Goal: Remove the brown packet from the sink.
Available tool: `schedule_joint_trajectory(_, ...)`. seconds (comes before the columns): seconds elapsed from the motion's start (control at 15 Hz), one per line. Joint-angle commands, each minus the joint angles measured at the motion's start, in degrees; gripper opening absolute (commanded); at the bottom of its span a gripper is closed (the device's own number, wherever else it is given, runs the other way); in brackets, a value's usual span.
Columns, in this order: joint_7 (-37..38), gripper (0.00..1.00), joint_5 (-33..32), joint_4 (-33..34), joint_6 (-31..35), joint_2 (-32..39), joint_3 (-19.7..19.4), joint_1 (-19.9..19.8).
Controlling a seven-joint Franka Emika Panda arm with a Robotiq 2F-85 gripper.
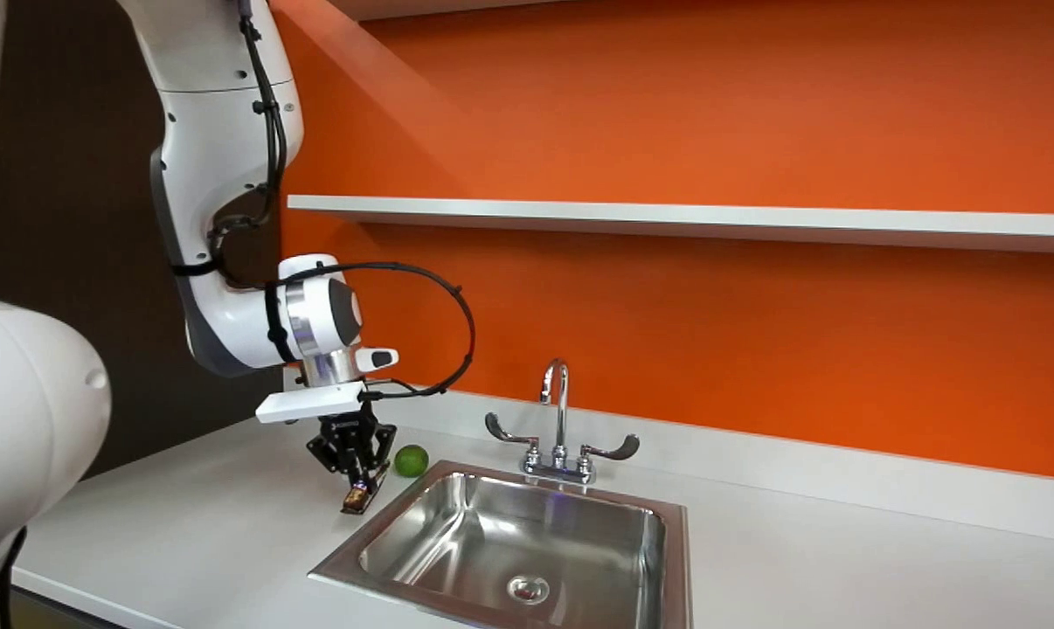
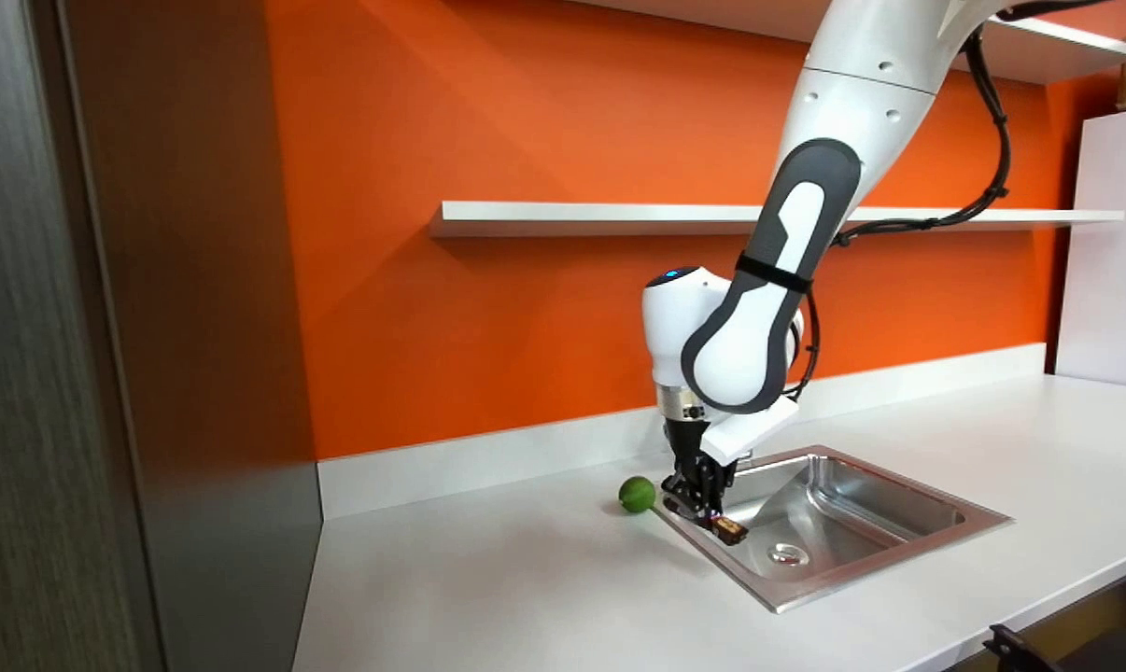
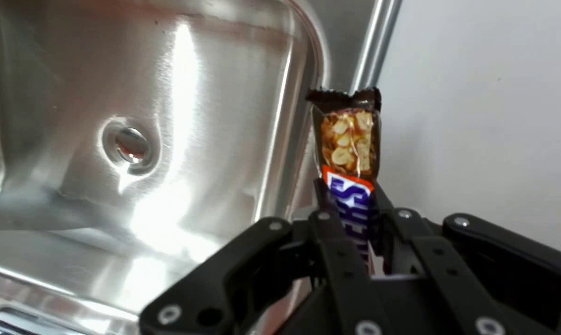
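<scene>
Brown packet (image 3: 348,153): pinched between the fingers (image 3: 331,249), with its dark crimped end and nut-printed face left showing past their tips; the lettering farther back is partly covered by them.
Fingers: pressed against the packet from both of its long sides and pointed downward in both exterior views, where the packet is seen jutting out from beneath them.
Sink (image 3: 215,93): spread to the left of the fingers in the wrist view, its edge crossed by the packet's crimped end.
Drain (image 3: 131,145): seen farther off on that same side, well apart from the fingers.
Counter (image 3: 471,116): seen to the right of the fingers in the wrist view. The packet is set against different backgrounds in the exterior views, counter and sink, so it is judged to be raised a short way above the counter.
Green ball (image 1: 411,460): rested on the counter beside the sink's corner, near the fingers but not seen to be touched by them.
Faucet (image 1: 562,428): fixed behind the sink, well apart from the fingers.
Packet removal: the carry across the sink's edge is judged to be the step in hand; the grasp appears made, the set-down not yet.
Counter set-down: a further shift away from the sink is called for until the whole packet is brought over the counter, then a lowering until it is supported, and only then should the fingers be parted. The green ball should be given room, since it could be nudged and set rolling.
</scene>
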Motion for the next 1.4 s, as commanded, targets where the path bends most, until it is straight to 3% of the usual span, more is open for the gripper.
schedule_joint_trajectory(0.0, -4.64, 0.05, -0.97, 0.50, 0.15, 0.85, 3.52, 0.04)
schedule_joint_trajectory(0.27, -7.97, 0.05, -0.14, 1.29, 0.32, 2.97, 5.70, 0.20)
schedule_joint_trajectory(0.67, -10.90, 0.05, 0.39, 1.54, 0.62, 4.54, 6.04, 0.11)
schedule_joint_trajectory(0.73, -11.24, 0.45, 0.39, 1.45, 0.84, 4.60, 5.99, 0.06)
schedule_joint_trajectory(0.87, -11.65, 0.53, 0.42, 1.24, 1.05, 4.42, 5.94, 0.03)
schedule_joint_trajectory(1.27, -11.97, 0.98, 1.83, -0.33, 2.36, 2.83, 5.96, -0.70)
schedule_joint_trajectory(1.33, -11.46, 1.00, 2.44, -0.67, 2.60, 2.48, 5.86, -0.86)
